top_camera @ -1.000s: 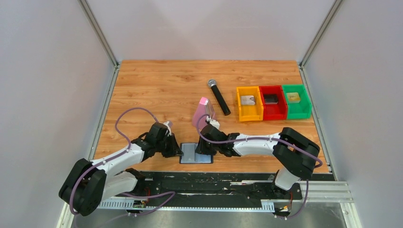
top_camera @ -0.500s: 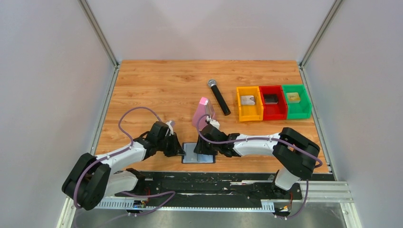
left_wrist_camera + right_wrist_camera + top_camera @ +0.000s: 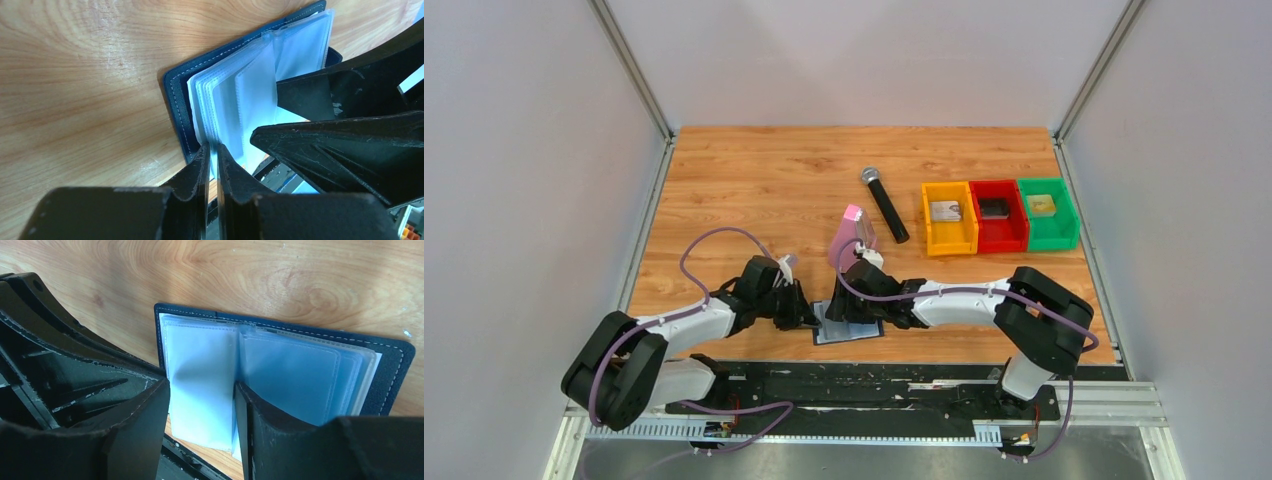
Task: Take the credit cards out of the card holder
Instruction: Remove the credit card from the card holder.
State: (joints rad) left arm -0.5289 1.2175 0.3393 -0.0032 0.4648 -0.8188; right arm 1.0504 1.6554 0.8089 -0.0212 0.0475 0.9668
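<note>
card holder open on table | left gripper nearly closed, pinching its clear sleeves | right gripper jaws apart, gripping nothing

No text, label, brand, number or sign is legible in any view. The clear sleeves of the card holder carry no readable print. Contents of the bins are too small to read.

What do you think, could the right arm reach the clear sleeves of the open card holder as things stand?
Probably yes: the right fingers hang open right over the card holder and its sleeves with nothing between, while the left fingers pinch them at one edge.
</note>
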